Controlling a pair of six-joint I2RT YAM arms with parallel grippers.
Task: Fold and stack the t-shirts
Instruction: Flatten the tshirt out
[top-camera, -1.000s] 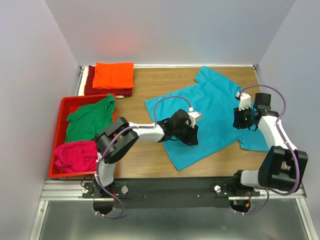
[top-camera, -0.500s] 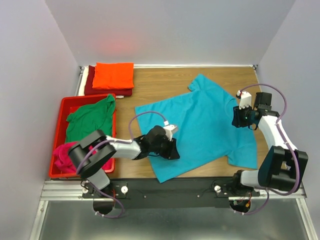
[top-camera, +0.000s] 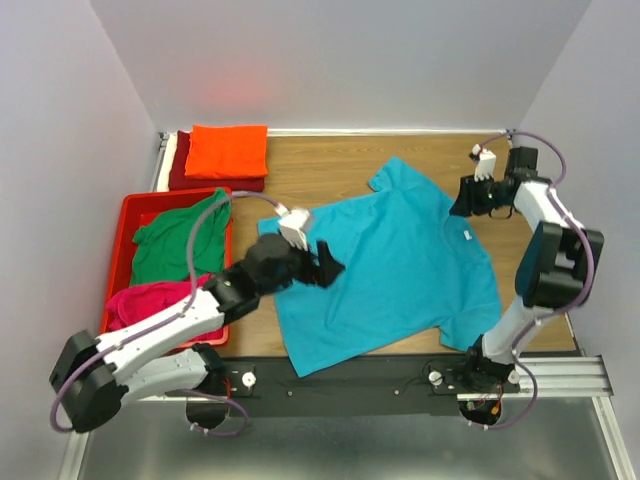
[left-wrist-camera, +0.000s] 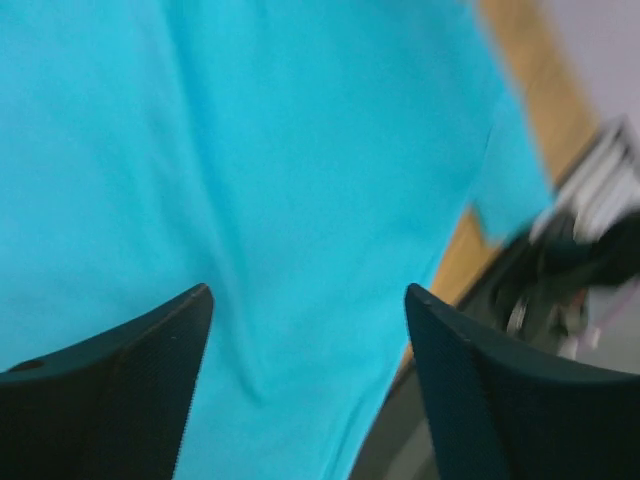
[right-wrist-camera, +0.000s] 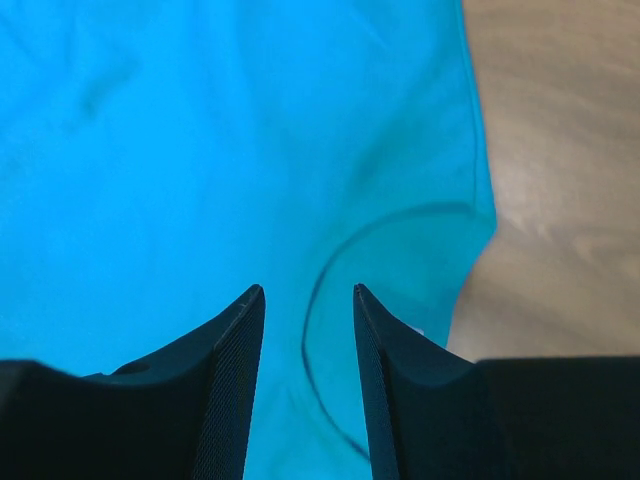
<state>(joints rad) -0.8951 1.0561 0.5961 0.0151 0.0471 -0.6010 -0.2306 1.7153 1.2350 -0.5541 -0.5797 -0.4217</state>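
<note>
The turquoise t-shirt (top-camera: 400, 260) lies flat on the bench (top-camera: 330, 170), long axis collar-right to hem-left. Your right claw (top-camera: 460, 204) — slightly parted, empty — hovers nearest the collar; the left claw (top-camera: 330, 270), spread, nearest the hem.

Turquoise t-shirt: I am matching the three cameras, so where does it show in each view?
Top external: turquoise t-shirt spread flat, middle of the picture.
Left wrist: turquoise t-shirt fills most of the picture.
Right wrist: turquoise t-shirt covers left and centre, neckline showing.
Shared landmark: wooden table, a bare strip at the right of both wrist views.
</note>
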